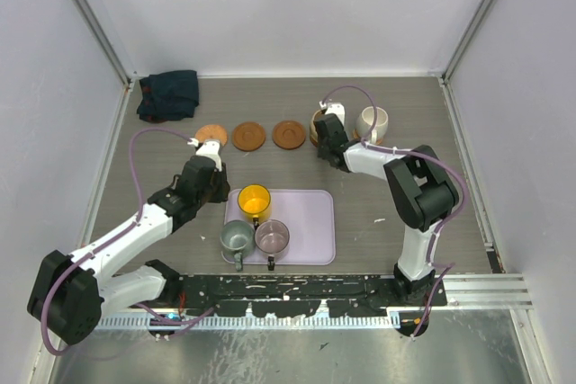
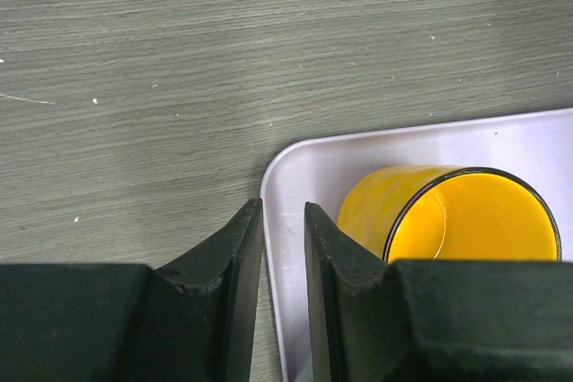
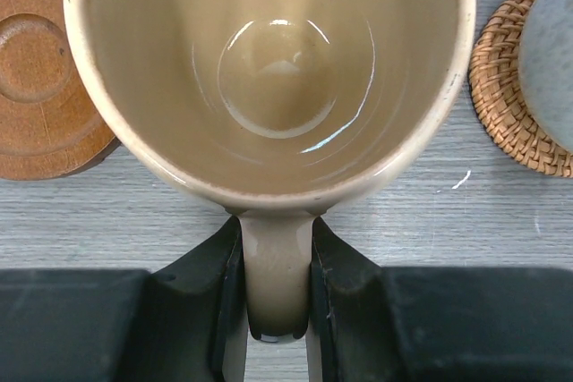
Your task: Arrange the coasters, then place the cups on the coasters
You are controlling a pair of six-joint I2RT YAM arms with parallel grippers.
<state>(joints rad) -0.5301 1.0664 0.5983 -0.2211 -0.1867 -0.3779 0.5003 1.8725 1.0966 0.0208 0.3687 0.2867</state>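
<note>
Gripping tan cup [image 3: 269, 69] handle, right hand [image 3: 276, 257]

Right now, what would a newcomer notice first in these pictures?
Probably the yellow cup, bright on the far-left corner of the lilac tray. Next, the right jaws, shut on the handle of a tan cup at the far right; that cup fills the right wrist view. Three coasters sit in a row at the far side, to its left.
</note>
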